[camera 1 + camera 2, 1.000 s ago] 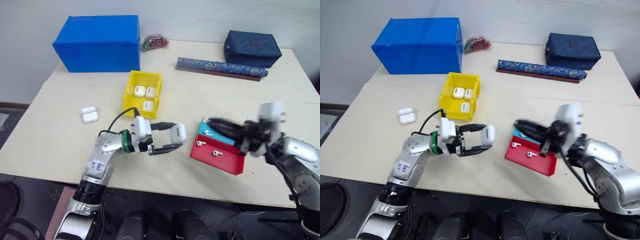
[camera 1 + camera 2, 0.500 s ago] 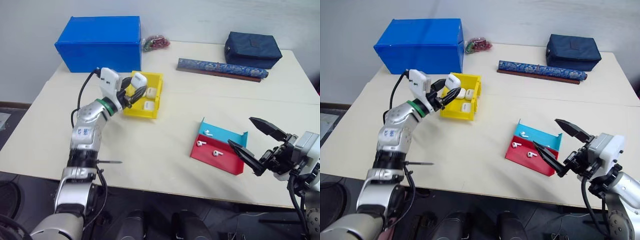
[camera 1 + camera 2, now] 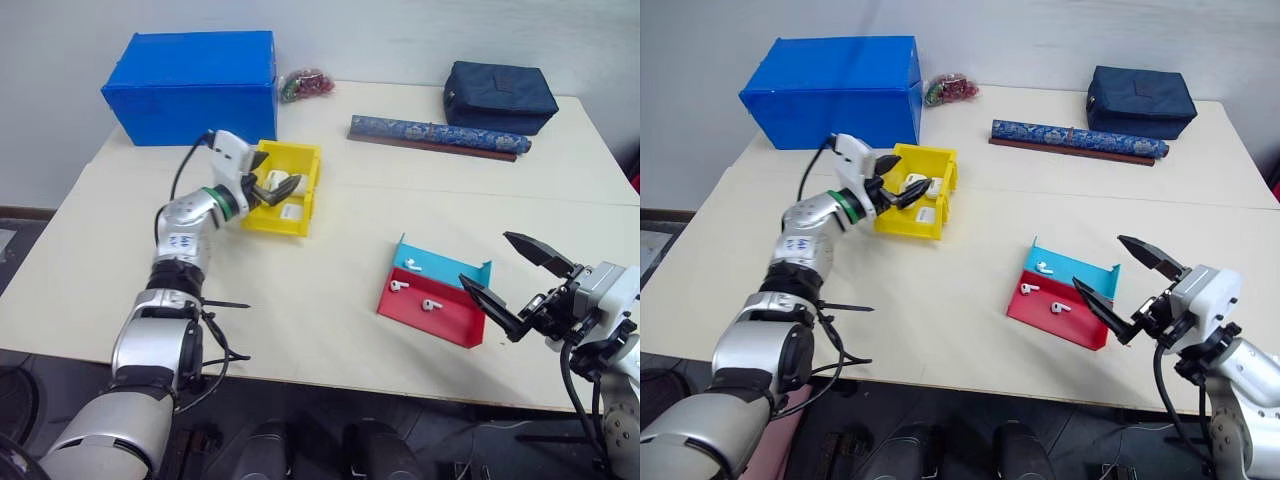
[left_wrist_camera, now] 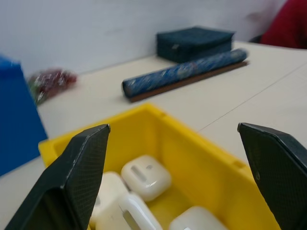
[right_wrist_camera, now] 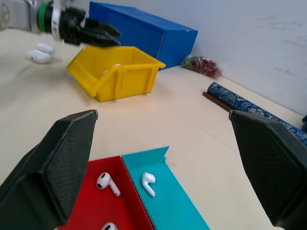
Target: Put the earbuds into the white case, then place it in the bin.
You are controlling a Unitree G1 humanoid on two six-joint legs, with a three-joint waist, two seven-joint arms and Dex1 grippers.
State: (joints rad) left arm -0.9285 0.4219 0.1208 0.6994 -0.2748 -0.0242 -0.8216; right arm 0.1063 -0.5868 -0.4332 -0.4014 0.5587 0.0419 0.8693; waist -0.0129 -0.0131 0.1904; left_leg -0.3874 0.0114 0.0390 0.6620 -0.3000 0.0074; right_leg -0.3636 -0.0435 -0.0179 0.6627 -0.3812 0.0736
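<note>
The left gripper (image 3: pixel 902 186) hangs over the bin (image 3: pixel 943 208), jaws spread wide and empty, so the case (image 4: pixel 145 176) lies inside among other cases, apparently released. The right gripper (image 3: pixel 515 285), also wide open and empty, waits just beside the red and teal trays, where three earbuds (image 5: pixel 108 183) lie ready.

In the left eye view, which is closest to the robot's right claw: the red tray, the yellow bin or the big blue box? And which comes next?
Measured from the right gripper:
1. The red tray, just beside it, toward the table's middle.
2. The yellow bin, across the table, at the left gripper.
3. The blue box, at the far left corner, behind the bin.
</note>
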